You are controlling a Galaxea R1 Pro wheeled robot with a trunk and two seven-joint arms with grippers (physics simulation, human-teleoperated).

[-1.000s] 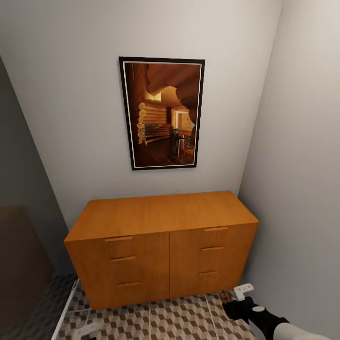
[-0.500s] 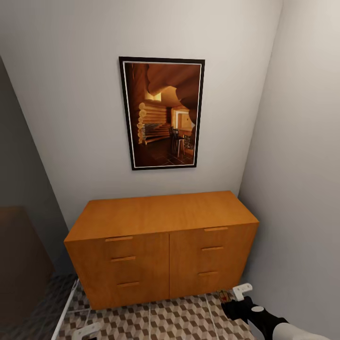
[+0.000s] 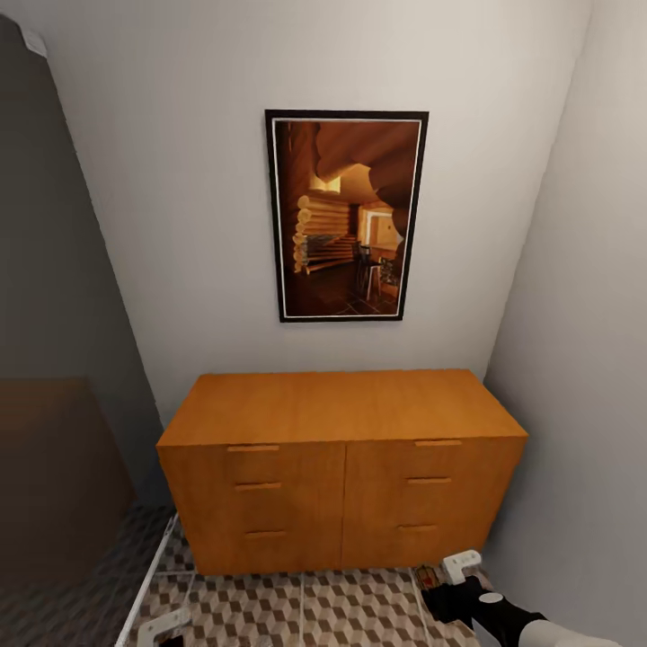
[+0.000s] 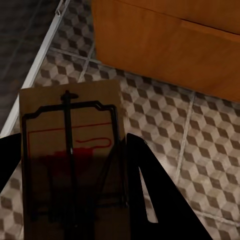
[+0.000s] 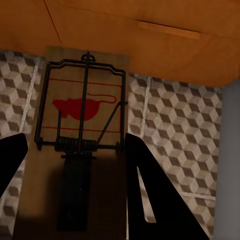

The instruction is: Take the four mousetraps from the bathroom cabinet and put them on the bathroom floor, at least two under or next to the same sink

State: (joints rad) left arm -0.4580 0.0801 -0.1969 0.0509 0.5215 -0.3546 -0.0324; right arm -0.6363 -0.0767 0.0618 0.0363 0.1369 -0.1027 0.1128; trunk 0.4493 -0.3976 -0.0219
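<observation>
Cabinet (image 3: 341, 467): orange-brown, fronts shut, against wall beneath framed log-interior picture (image 3: 346, 216).
Left claw (image 4: 70, 200): clenched on mousetrap (image 4: 70, 135), held above cube-patterned bathroom floor (image 4: 165, 125).
Right claw (image 5: 75, 195): clenched on second mousetrap (image 5: 85, 110), near cabinet base.
Markings: red mouse silhouette printed on each board; no legible lettering.

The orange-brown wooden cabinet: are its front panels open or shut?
Shut. On the orange-brown wooden cabinet, all front panels sit flush, without any gap.
</observation>
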